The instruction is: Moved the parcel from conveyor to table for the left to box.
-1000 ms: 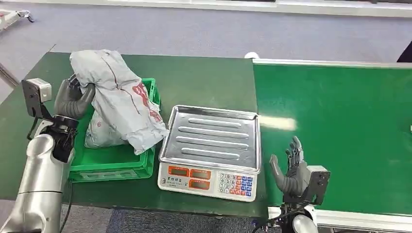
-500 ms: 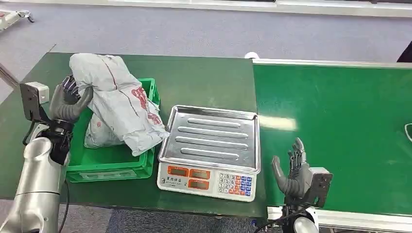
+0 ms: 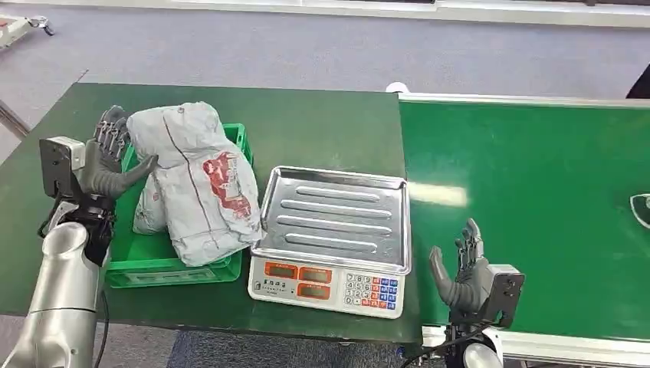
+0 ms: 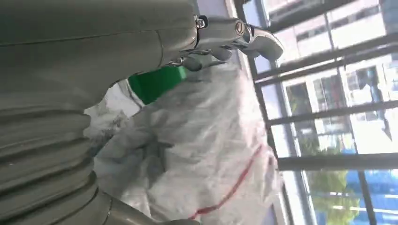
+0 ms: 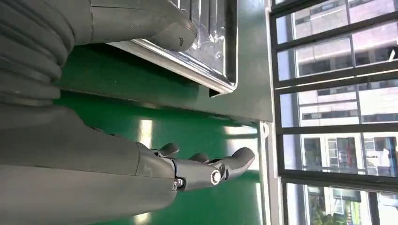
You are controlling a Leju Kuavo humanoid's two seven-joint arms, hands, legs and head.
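The grey parcel (image 3: 201, 182) with red print lies slumped in the green box (image 3: 172, 268) on the table, its lower end hanging over the box's right rim. My left hand (image 3: 109, 156) stands beside the parcel's left side with fingers spread and nothing held; the thumb reaches toward the wrapping. The left wrist view shows the crinkled parcel (image 4: 211, 154) close up, a strip of the green box (image 4: 152, 84) and my fingertips (image 4: 237, 33) above it. My right hand (image 3: 462, 274) is open and upright at the conveyor's near edge, and in its wrist view the right hand (image 5: 202, 171) holds nothing.
A scale (image 3: 328, 290) with a steel tray (image 3: 333, 218) sits between the box and the green conveyor belt (image 3: 529, 207). A pale object (image 3: 641, 208) shows at the belt's right edge. Dark green table (image 3: 322, 126) surface extends behind the box.
My left hand has opened and let go of the parcel, which dropped and settled into the box. A pale object has come in at the belt's right edge. The right hand barely moved.
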